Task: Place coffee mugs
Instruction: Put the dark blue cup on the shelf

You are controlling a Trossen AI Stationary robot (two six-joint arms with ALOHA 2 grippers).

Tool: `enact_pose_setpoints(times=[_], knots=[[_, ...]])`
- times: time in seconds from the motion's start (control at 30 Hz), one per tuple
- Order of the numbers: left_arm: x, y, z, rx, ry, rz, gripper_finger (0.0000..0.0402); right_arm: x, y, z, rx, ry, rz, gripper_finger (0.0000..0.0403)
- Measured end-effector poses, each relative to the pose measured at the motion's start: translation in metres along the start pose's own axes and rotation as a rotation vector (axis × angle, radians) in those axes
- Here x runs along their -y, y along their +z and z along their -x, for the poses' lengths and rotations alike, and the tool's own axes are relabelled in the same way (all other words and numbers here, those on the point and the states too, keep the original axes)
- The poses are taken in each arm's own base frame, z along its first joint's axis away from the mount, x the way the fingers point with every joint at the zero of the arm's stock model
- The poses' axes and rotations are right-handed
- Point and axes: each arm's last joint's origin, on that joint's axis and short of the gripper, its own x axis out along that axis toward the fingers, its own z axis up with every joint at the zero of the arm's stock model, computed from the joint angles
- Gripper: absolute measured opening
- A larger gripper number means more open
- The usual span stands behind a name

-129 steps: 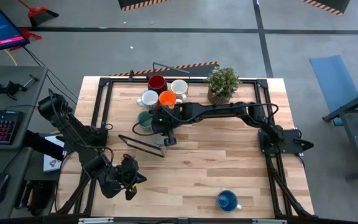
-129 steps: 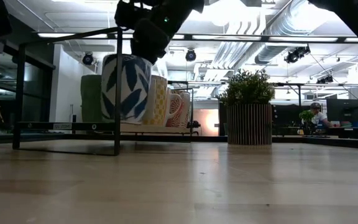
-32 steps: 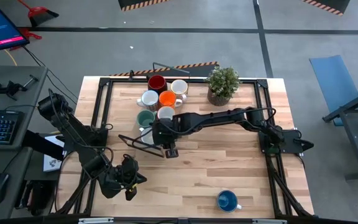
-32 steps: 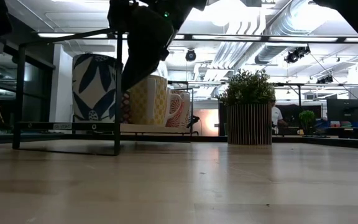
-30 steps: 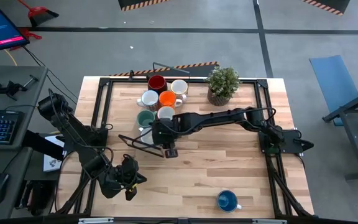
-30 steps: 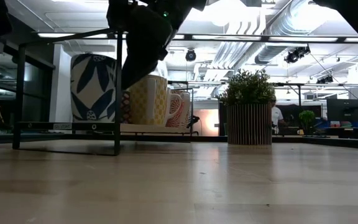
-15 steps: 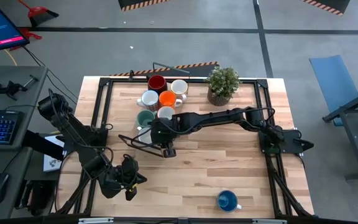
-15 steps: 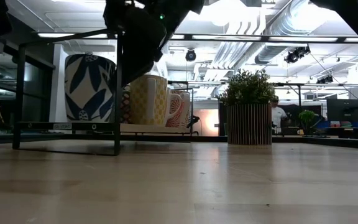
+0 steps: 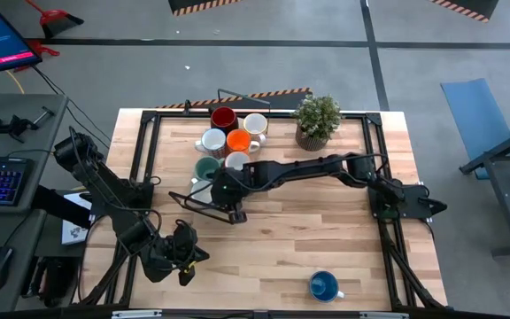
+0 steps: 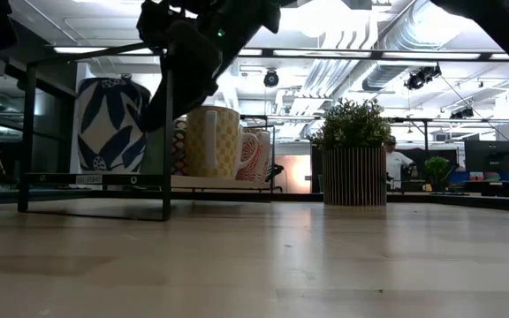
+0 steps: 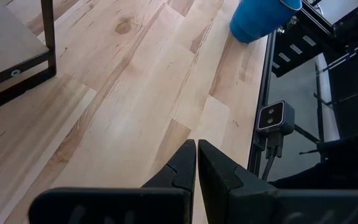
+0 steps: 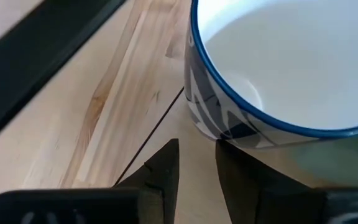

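Observation:
A white mug with a blue leaf pattern [image 10: 110,124] stands upright on its base at the left end of the mug row, behind a black metal frame [image 10: 165,132]. In the right wrist view its blue rim [image 12: 278,127] lies just ahead of my fingers. My right gripper [image 12: 196,163] is narrowly open, low at the mug's right side [image 9: 227,202]. Dark red [image 9: 224,117], orange [image 9: 238,140], teal [image 9: 206,167] and white mugs [image 9: 255,124] cluster behind. A blue mug [image 9: 323,285] sits alone near the near edge. My left gripper [image 11: 196,163] is shut and parked near the left corner [image 9: 182,257]. My right gripper comes at the leaf-pattern mug slanting steeply down, from the table's right side. One fingertip [image 12: 232,155] stands against the foot of the mug's outer wall [image 12: 229,138], outside the mug. Whether it truly touches I cannot tell. The mug rests on its base on the wood.
A potted plant [image 9: 317,120] stands at the far edge, right of the mugs. The black frame's bar [image 9: 197,204] runs beside my right gripper. Bare wood [image 9: 326,230] stretches across the table's middle and near right. A person shows far off in the room [image 10: 398,163].
My right gripper has moved toward the table's near edge. The leaf-pattern mug has slid left along the wood ahead of it, tipping briefly half a second ago, and now stands upright farther left, apart from the yellow-checked mug.

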Motion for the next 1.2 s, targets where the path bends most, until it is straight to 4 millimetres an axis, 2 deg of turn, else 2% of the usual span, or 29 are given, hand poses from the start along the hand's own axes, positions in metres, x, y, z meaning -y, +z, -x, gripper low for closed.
enact_pose_setpoints(times=[0.6,0.87,1.2], knots=[[0.0,0.0,0.0,0.0,0.0,0.001,0.0007,0.021,-0.005,-0.001,-0.001,-0.068,-0.034,0.0094],[0.0,0.0,0.0,0.0,0.0,0.001,0.0007,0.017,-0.003,0.005,0.005,-0.036,-0.032,0.0094],[0.0,0.0,0.0,0.0,0.001,-0.002,0.0007,0.0,-0.002,0.016,-0.057,0.01,-0.032,0.0094]])
